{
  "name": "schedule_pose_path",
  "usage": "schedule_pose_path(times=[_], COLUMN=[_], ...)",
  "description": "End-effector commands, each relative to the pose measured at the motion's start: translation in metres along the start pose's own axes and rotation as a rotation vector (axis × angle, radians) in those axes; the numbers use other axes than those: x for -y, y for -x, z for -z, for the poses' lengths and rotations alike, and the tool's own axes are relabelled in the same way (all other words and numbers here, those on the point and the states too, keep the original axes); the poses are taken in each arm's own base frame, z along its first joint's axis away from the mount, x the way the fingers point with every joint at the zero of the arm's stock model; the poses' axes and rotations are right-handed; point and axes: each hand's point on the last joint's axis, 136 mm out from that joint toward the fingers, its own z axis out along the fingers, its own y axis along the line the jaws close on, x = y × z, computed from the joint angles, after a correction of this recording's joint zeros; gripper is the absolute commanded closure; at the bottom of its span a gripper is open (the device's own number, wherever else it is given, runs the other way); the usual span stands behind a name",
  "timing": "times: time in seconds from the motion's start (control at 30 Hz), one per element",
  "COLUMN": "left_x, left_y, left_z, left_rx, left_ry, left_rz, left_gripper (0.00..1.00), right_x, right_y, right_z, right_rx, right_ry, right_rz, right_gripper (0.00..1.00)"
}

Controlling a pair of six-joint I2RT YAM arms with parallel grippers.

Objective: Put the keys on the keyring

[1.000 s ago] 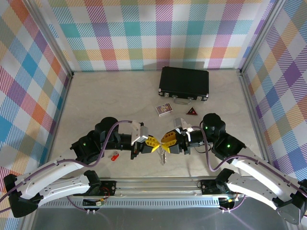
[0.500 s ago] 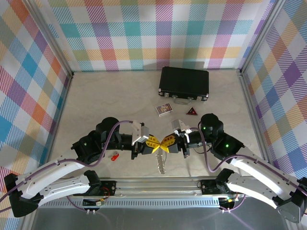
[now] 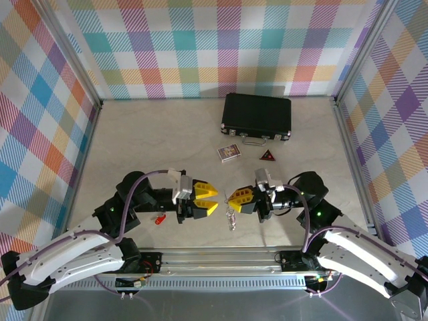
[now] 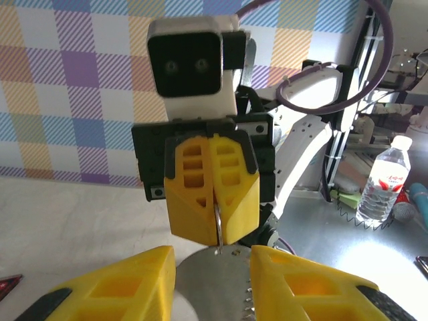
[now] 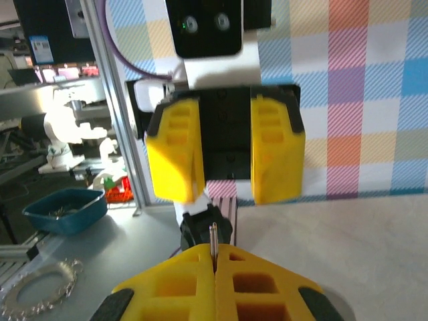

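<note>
Left gripper [image 3: 208, 198]: jaws partly apart, nothing held. A second ago it was shut and met the other gripper nose to nose at the centre. It has since let go and drawn back to the left, so a clear gap now lies between the two. Its arm is folded high over the table [image 3: 154, 140], elbow out to the left, wrist level, fingers pointing right. The elbow sits further left than before.

Key [image 3: 159, 218]: lies on the table beside the left forearm, red head showing. It is in the same place as a second ago, well apart from both sets of fingers.

Keyring [image 3: 231, 218]: hangs from the right gripper [image 3: 234, 198] well above the table, between the two tools. Earlier it hung where both grippers met.

Right gripper: yellow fingers pressed fully together. From the left wrist camera, a thin piece of the ring's metal shows pinched in the seam. Its arm mirrors the left one, folded high, wrist level, fingers pointing left, and its elbow has swung out to the right.

Black case [image 3: 257, 115], card box [image 3: 229, 153] and dark red triangular piece [image 3: 267, 156]: unmoved at the back.
</note>
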Motion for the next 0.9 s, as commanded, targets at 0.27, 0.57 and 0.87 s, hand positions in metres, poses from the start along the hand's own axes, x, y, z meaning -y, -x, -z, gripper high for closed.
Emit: schedule_pose_path(times=[0.27, 0.57, 0.87], left_x=[0.010, 0.006, 0.004], left_y=[0.026, 0.033, 0.040], left_z=[-0.007, -0.018, -0.024], left_rx=[0.112, 0.144, 0.179], left_ry=[-0.079, -0.096, -0.116], left_rz=[-0.016, -0.022, -0.016], left_gripper=[0.70, 0.71, 0.79], right_x=[-0.004, -0.006, -0.008], right_y=[0.045, 0.043, 0.041], right_z=[0.008, 0.008, 0.011], right_rx=[0.229, 0.234, 0.235], right_ry=[-0.030, -0.012, -0.017], right_rz=[0.098, 0.106, 0.110], right_gripper=[1.00, 1.00, 1.00])
